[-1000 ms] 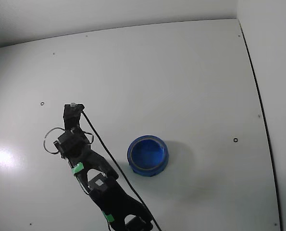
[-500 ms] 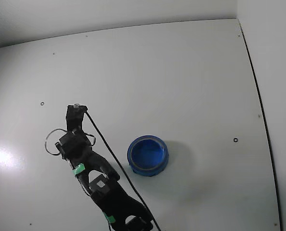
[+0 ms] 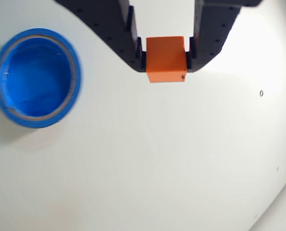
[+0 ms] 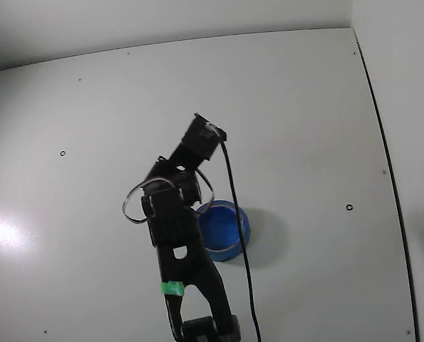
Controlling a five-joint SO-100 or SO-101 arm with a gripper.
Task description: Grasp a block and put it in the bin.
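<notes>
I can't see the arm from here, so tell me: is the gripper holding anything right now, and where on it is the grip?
Yes. The gripper holds the orange block, one finger on each of its left and right side faces, in the wrist view.

Orange block, blue bin, black arm, white table

The block (image 3: 166,58) is plain orange; the bin (image 3: 35,77) bright blue; the gripper (image 3: 166,45) matte black; the arm (image 4: 174,228) wears a green band; the table (image 3: 147,159) is white.

In the fixed view, the black arm (image 4: 174,235) covers the left part of the round bright blue bin (image 4: 229,229), and the small orange cube cannot be seen there. In the wrist view, the top edge cuts off the black gripper (image 3: 166,52), and the blue bin's rim looks blurred.
</notes>
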